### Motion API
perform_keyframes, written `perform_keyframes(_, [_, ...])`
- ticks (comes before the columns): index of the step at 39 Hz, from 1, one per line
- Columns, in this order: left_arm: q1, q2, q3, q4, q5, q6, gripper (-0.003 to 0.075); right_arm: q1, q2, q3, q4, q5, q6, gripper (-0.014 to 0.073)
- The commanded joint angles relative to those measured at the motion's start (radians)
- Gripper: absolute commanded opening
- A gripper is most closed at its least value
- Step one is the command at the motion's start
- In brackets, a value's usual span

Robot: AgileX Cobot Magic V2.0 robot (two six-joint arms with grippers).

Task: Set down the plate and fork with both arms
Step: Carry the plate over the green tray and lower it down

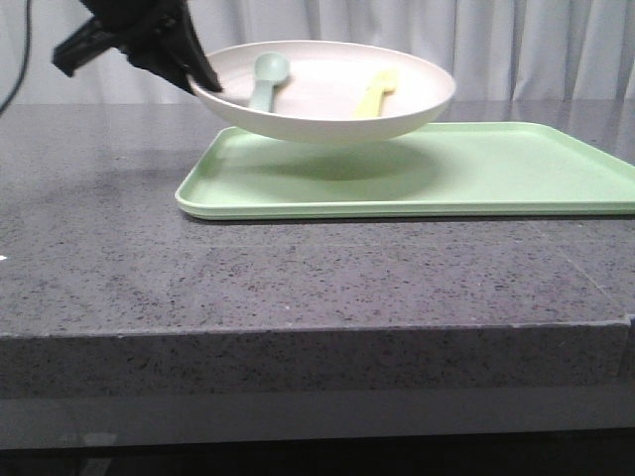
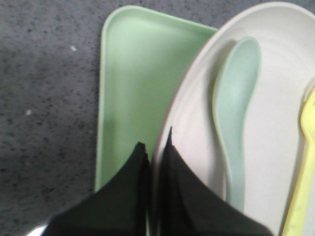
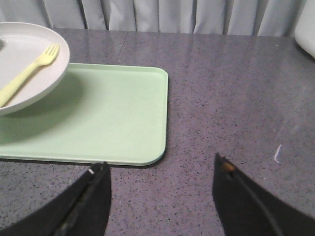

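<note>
Our left end effector [image 1: 203, 81] pinches the plate [image 1: 327, 94] rim, holding it above the tray [image 1: 476, 178], fork [image 1: 375, 94] and spoon [image 1: 266, 79] inside. Right end effector [image 3: 160, 194] spread, idle. We should lower level, slowly.

Backdrop: pale grey-white pleated curtains [image 1: 556, 50] hung behind the table across the whole width.
Table: a dark grey speckled stone countertop [image 1: 298, 278] with a thick front edge.
Light: soft and even, with a faint sheen on the stone.
</note>
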Motion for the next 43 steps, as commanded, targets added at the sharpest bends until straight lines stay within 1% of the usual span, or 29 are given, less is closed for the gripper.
perform_keyframes(1, [-0.036,-0.026,-0.041,-0.039,-0.098,-0.045,-0.0018,-0.002,0.018,-0.029,0.002,-0.079,-0.003,0.0477])
perform_keyframes(10, [-0.095,0.026,-0.041,0.010,-0.179,-0.156,-0.0018,-0.002,0.018,-0.029,0.002,-0.079,-0.003,0.0477])
perform_keyframes(13, [-0.098,0.042,-0.041,0.022,-0.183,-0.189,-0.0018,-0.002,0.018,-0.029,0.002,-0.079,-0.003,0.0477])
perform_keyframes(33, [-0.096,0.072,-0.041,0.022,-0.169,-0.196,-0.0013,-0.002,0.018,-0.029,0.002,-0.080,-0.003,0.0477])
perform_keyframes(35, [-0.096,0.072,-0.041,0.022,-0.169,-0.196,0.0003,-0.002,0.018,-0.029,0.002,-0.080,-0.003,0.0477])
perform_keyframes(38, [-0.096,0.072,-0.041,0.022,-0.169,-0.196,0.0065,-0.002,0.018,-0.029,0.002,-0.080,-0.003,0.0477])
perform_keyframes(41, [-0.096,0.072,-0.041,0.020,-0.169,-0.196,0.0166,-0.002,0.018,-0.029,0.002,-0.080,-0.003,0.0477])
perform_keyframes(43, [-0.096,0.067,-0.041,0.020,-0.165,-0.196,0.0252,-0.002,0.018,-0.029,0.002,-0.080,-0.003,0.0477])
